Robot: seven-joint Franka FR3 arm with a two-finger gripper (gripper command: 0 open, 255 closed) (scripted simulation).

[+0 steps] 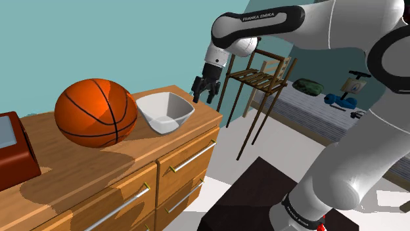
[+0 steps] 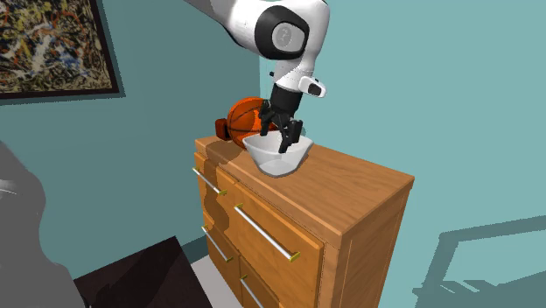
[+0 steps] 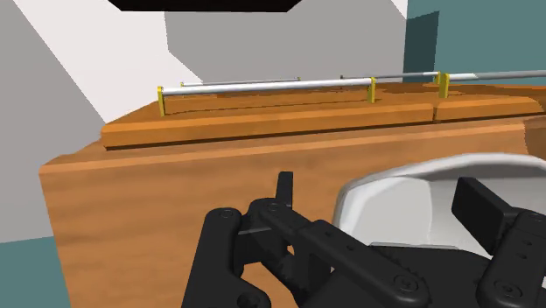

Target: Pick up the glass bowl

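Observation:
The bowl (image 1: pixel 165 110) is white with a squarish rim and stands upright on the wooden dresser (image 1: pixel 85 167), just beside a basketball (image 1: pixel 96 113). My black gripper (image 1: pixel 205 88) hangs open at the side of the bowl away from the ball. In the second exterior view the gripper (image 2: pixel 282 136) is right above the bowl's (image 2: pixel 278 156) rim. In the wrist view one fingertip (image 3: pixel 284 186) is outside the bowl (image 3: pixel 411 210) and the other is over its hollow, so the near wall lies between them. Nothing is clasped.
A dark red box (image 1: pixel 14 152) sits at the dresser's far end in the shoulder view's left. The drawer fronts carry long metal handles (image 2: pixel 262 234). A wooden chair (image 1: pixel 259 77) and a bed with several items (image 1: pixel 335 108) stand beyond the dresser.

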